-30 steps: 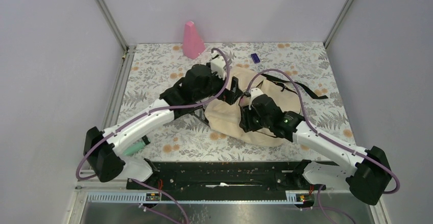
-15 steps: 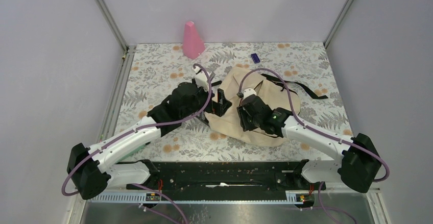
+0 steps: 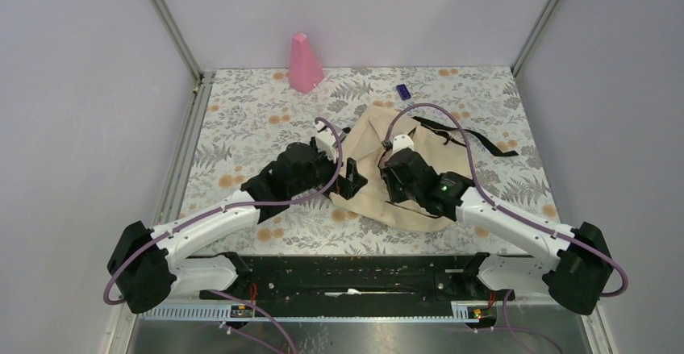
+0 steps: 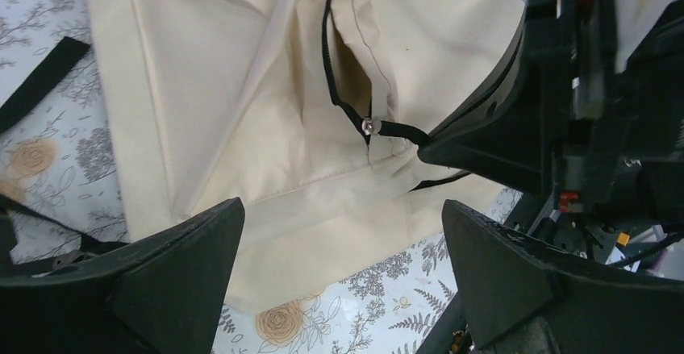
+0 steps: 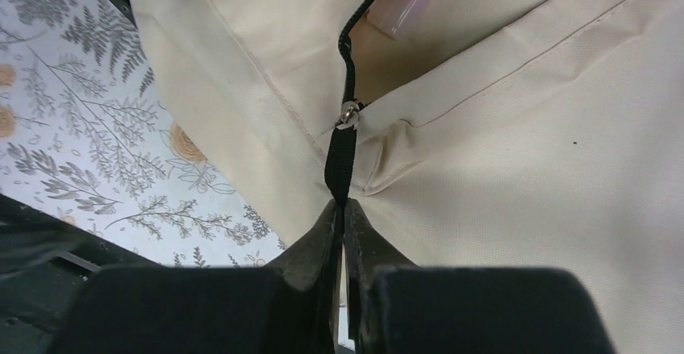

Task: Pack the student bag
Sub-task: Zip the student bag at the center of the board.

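The student bag (image 3: 423, 146) is a beige fabric backpack lying flat at mid table, with black zipper trim. My right gripper (image 3: 390, 181) is over its near left part. In the right wrist view the right gripper (image 5: 342, 209) is shut on the black zipper pull strap (image 5: 339, 164) below the metal slider (image 5: 348, 114). The zipper is partly open and something pink (image 5: 410, 1) shows inside. My left gripper (image 3: 353, 183) is at the bag's near left edge. In the left wrist view the left gripper (image 4: 343, 245) is open and empty over the bag's edge (image 4: 242, 88).
A pink cone-shaped object (image 3: 305, 64) stands at the back of the flowered table (image 3: 258, 116). A small purple object (image 3: 403, 91) lies behind the bag. Black bag straps (image 3: 484, 140) trail to the right. Side walls close in left and right.
My left arm has drawn back from over the bag's top toward its near left edge. My right gripper has stayed on the bag, shifting only slightly.
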